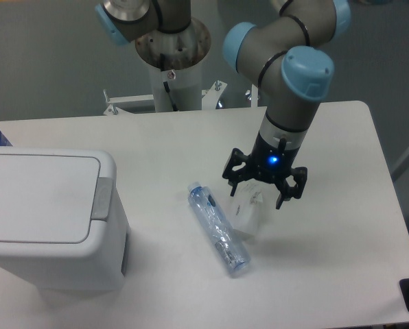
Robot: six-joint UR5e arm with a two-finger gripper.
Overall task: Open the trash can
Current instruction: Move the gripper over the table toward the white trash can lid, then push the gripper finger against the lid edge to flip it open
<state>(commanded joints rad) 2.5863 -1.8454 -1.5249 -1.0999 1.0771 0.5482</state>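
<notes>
- Camera view: white table [342, 226] runs to its right edge, bare surface lying between the bin and the arm.
- Trash can [50, 219], white and boxy, sits at front left, flat lid down, grey push tab [103, 199] facing right.
- Plastic bottle [218, 229] lies centre, just beside a clear cup [248, 216].
- Gripper [263, 188] hovers over the cup, fingers spread.

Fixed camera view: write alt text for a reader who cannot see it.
A white trash can, lid closed, sits at the table's left. To its right, the robot's tool hangs over a clear cup beside a lying plastic bottle.
</notes>
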